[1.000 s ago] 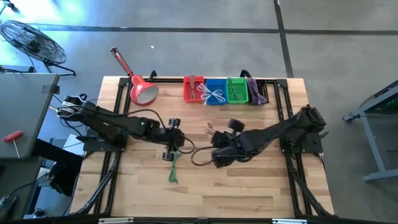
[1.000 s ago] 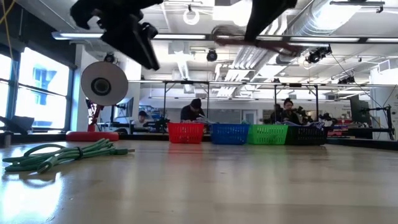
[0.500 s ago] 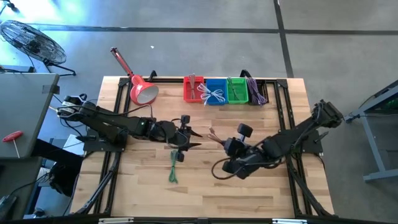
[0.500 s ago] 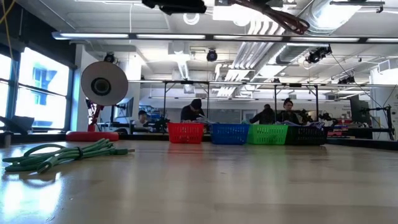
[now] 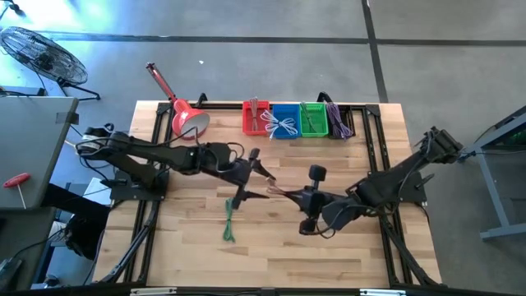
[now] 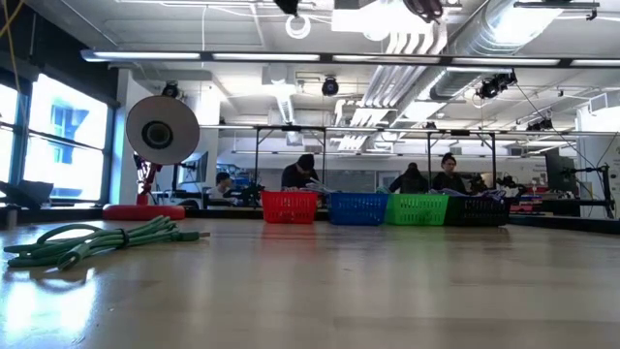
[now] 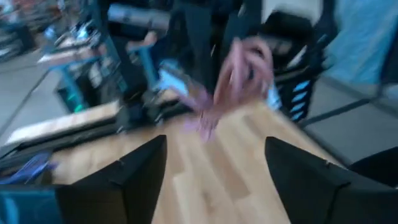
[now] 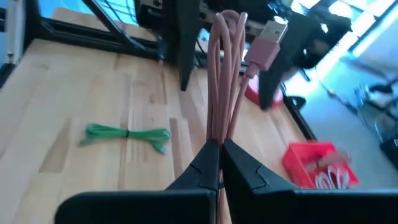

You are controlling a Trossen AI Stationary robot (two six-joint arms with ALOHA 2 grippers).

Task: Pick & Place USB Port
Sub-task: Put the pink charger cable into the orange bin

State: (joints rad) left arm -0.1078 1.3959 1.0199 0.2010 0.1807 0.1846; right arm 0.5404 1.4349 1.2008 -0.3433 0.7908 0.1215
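1. The right gripper (image 5: 289,194), centre of the high view, is clenched on a looped pink USB cable with a flat plug (image 8: 231,74). The right wrist view shows the strands pinched between the two dark fingers and rising clear of the wooden table (image 5: 271,247), plug end farthest from the grip.

2. The left gripper (image 5: 260,175) sits just left of centre in the high view, fingers spread wide, nothing between them. In the left wrist view the pink bundle hangs ahead of the gap, not inside it.

3. Key relation: the free end of the pink cable points from the right gripper toward the left one, long axis roughly left-right across the high frame. The two grippers are close, tips nearly facing. Judgement: this looks like a handover set-up, with the left arm the nearer taker.

4. A green bundled cable (image 5: 229,220) lies flat on the table, lower left of the grippers, touched by neither.

5. Candidate destinations: a red basket (image 5: 256,119), a blue basket (image 5: 284,120) and a green basket (image 5: 313,119) in a row at upper centre of the table, well apart from both grippers.

6. View differences: only the right wrist view shows the plug and the pinch. The low view shows the green cable and baskets, but no gripper tips. The high view alone gives the spacing of the arms.
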